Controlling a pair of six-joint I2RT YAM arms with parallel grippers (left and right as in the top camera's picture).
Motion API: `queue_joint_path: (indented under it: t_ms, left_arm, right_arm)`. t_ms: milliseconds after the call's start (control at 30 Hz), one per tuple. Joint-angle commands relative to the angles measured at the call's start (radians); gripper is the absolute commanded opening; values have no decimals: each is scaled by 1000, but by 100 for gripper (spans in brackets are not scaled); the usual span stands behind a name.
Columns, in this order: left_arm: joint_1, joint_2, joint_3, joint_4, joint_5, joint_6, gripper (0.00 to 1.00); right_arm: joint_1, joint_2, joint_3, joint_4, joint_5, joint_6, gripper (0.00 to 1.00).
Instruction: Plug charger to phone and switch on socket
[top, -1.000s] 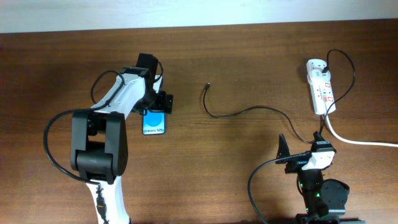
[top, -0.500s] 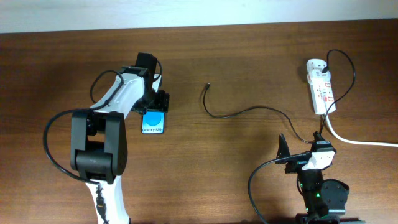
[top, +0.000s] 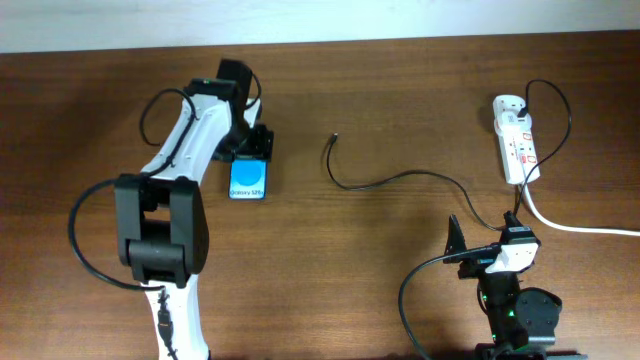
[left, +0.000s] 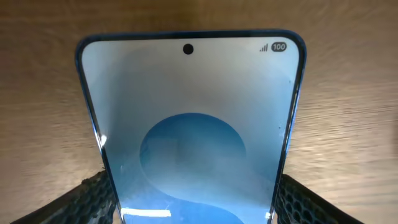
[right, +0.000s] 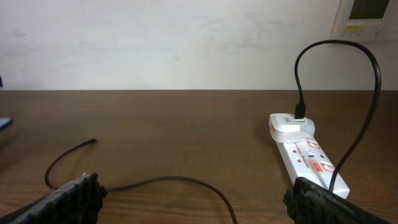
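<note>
- Two arms work at a brown wooden desk (top: 400, 80); the left one reaches out to the phone (top: 248, 180), the right one sits at the near right edge.
- The left fingers (left: 87, 199) are closed on the phone, one pad against each long edge near its middle.
- The phone lies screen up, left of the desk's centre, its blue screen lit and showing a darker circle.
- The right fingers (right: 68, 199) are spread wide with nothing between them, pointing towards the far wall.
- The charger (top: 420, 173), a thin black cable, curves across the middle of the desk; its plug tip (top: 334, 136) lies free, well apart from the phone.
- Its other end loops up into a white adapter plugged into the far end of the socket (top: 516, 140).
- The socket lies at the far right, and a thick white cord (top: 580, 228) leaves its near end towards the right edge.
- Whether its red switches are on cannot be told.
</note>
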Motion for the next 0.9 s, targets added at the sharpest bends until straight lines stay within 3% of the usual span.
queue_joint_path:
  t_ms: [0, 33, 300, 400, 533, 867]
  left_arm:
    - [2, -7, 79, -32, 24, -81, 72]
    - [2, -7, 85, -38, 29, -94, 72]
    - [2, -7, 92, -46, 176, -249, 31]
    - [2, -7, 92, -47, 176, -330, 23]
    - [2, -7, 92, -50, 240, -412, 1]
    - [5, -7, 92, -50, 558, -699, 0]
  right_arm:
    - [5, -8, -5, -7, 5, 5, 99]
    - [5, -8, -5, -7, 5, 5, 98]
    - [5, -8, -5, -7, 5, 5, 98]
    - [5, -8, -5, -7, 5, 5, 98]
    - [5, -8, -5, -7, 5, 5, 98]
    - [5, -8, -5, 8, 5, 5, 98]
